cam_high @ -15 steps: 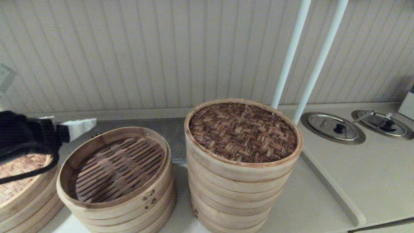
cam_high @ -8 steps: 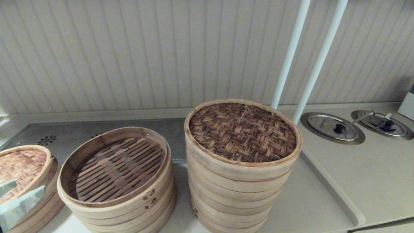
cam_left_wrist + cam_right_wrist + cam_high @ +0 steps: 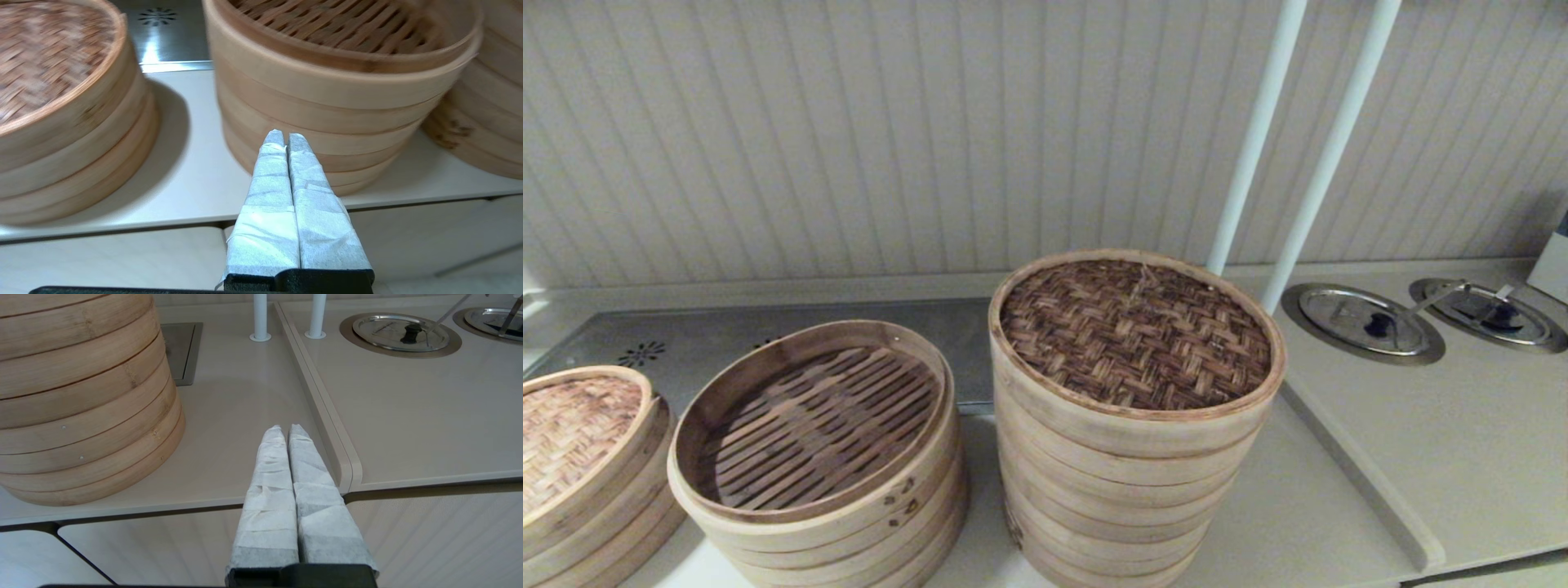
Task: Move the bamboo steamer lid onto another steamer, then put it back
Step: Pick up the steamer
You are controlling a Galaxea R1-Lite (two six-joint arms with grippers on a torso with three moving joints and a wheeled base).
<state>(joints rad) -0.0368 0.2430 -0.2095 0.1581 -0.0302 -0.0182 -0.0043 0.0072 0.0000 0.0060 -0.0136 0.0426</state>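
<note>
I see both tools pressed together, off the bamboo steamer lid [image 3: 1135, 333]; a careless regrasp could tip another steamer [image 3: 1123, 482].

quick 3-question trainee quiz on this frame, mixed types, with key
1. True or false: the dark woven bamboo steamer lid sits on the tall steamer stack.
2. The open steamer with the slatted floor stands where? A) robot's left of the tall stack B) robot's right of it C) on top of it
3. Fill in: the left gripper and right gripper both have jaws that are ____.

Key: 1 true; 2 A; 3 shut, holding nothing.
</note>
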